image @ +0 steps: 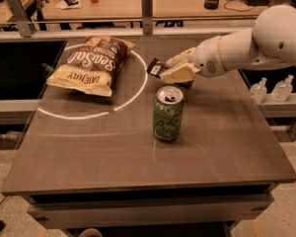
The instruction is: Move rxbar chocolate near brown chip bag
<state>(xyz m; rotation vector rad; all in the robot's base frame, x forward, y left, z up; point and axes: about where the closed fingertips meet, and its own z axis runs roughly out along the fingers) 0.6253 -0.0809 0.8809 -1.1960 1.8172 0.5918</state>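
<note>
Cream gripper (pixel 166 69): over the back half of the bench, at the end of the white arm, its two fingers clamped on the chocolate bar.
Chocolate bar (pixel 156 67): small black wrapper with one end pinched between the fingers and the other poking out to the left. It is held off the bench top, just behind the can and to the right of the chip bag, touching neither.
White arm (pixel 266 36): reaches in from the right side.
Green can (pixel 168 115): upright near the middle of the bench, just in front of the gripper. Its top and tab show, but what is inside cannot be told.
Chip bag (pixel 91 64): large, puffy and brown, with white script and a yellow band, lying at the back left.
Pale ring (pixel 79 116): a bright curved line on the bench top, running around the bag.
Bench (pixel 227 152): dark brown top carrying the can and the bag.
Clear bottles (pixel 259 90): two on a ledge beyond the right edge.
</note>
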